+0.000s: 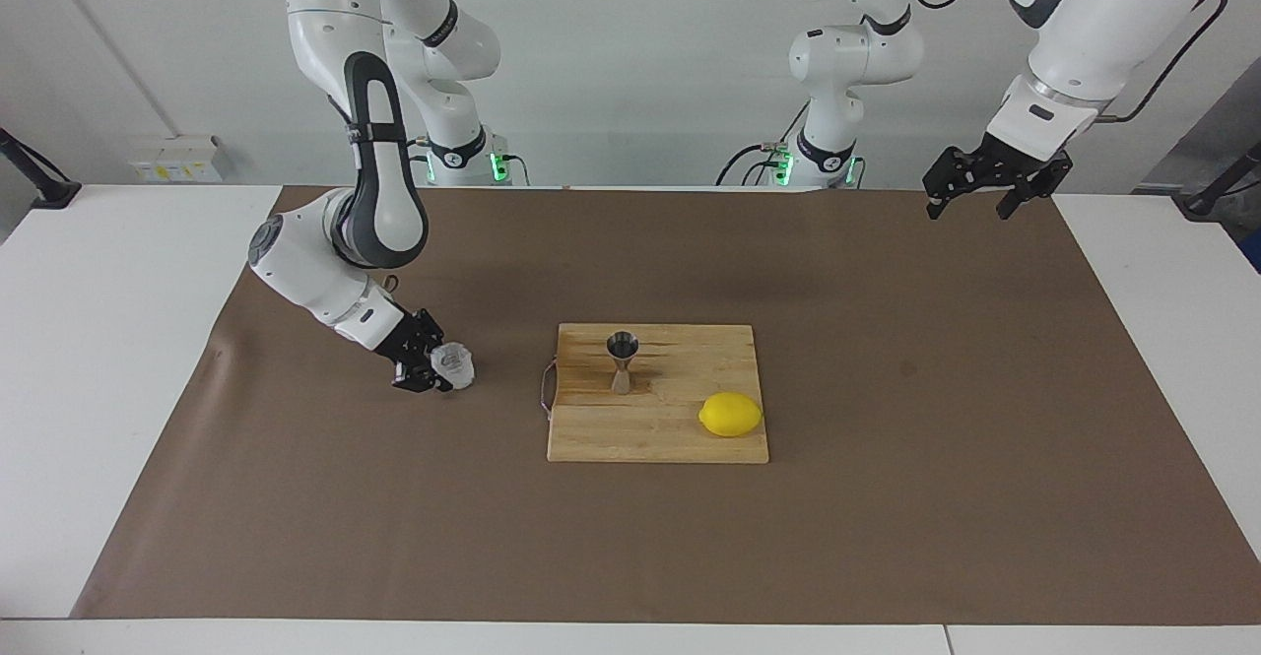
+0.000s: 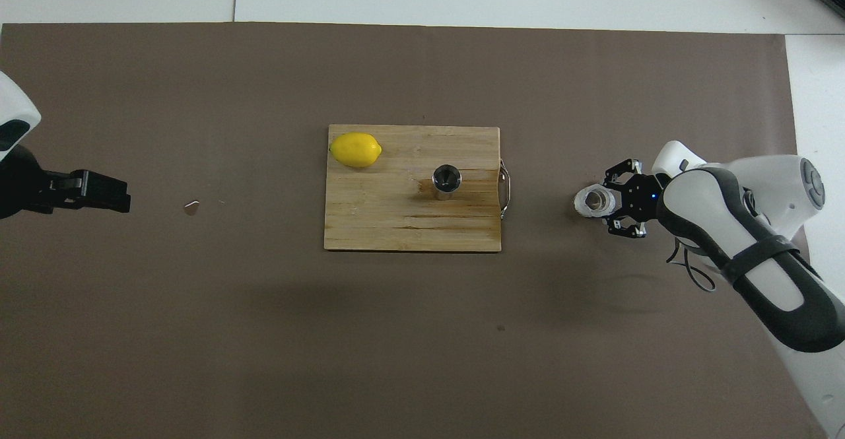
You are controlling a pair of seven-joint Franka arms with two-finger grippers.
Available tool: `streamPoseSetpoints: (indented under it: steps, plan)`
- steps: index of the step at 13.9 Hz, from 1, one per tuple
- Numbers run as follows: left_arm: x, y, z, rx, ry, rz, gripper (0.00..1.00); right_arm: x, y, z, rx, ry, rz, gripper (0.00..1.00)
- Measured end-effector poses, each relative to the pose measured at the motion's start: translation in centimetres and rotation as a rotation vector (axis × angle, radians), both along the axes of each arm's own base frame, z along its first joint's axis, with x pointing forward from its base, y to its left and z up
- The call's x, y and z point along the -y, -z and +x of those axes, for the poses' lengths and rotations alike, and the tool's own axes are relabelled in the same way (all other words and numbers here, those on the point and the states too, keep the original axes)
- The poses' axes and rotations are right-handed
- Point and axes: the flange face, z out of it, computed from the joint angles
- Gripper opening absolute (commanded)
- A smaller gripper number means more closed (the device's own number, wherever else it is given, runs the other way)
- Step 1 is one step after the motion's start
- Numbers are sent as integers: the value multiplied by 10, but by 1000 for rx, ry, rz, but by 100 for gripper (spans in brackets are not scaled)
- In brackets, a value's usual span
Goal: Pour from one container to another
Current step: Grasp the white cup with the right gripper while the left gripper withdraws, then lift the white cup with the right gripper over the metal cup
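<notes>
The small translucent ridged cup (image 1: 456, 364) (image 2: 591, 201) is low at the brown paper, toward the right arm's end of the table, beside the board. My right gripper (image 1: 441, 369) (image 2: 605, 202) is closing on its sides, and the cup's mouth faces up. The steel hourglass jigger (image 1: 622, 360) (image 2: 446, 180) stands upright on the wooden cutting board (image 1: 650, 438) (image 2: 396, 224). My left gripper (image 1: 967, 210) (image 2: 117, 191) hangs open and raised over the left arm's end of the paper, holding nothing.
A yellow lemon (image 1: 730, 415) (image 2: 356, 149) lies on the board's corner farther from the robots. The board has a metal handle (image 2: 505, 188) on the edge facing the cup. A small scrap (image 2: 191, 208) lies on the paper near my left gripper.
</notes>
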Motion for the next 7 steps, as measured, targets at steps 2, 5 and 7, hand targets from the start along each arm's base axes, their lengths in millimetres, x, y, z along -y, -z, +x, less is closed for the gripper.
streamPoseSetpoints:
  steps: [2, 5, 7]
  plan:
    - [0, 0, 0, 0, 0, 0, 100, -14, -5, 3, -10, 20, 10, 0]
    - [0, 0, 0, -1, 0, 0, 100, -22, -13, 6, -10, 40, 16, 0]
    - [0, 0, 0, -1, 0, 0, 100, -29, -21, 9, -14, 63, 23, 0]
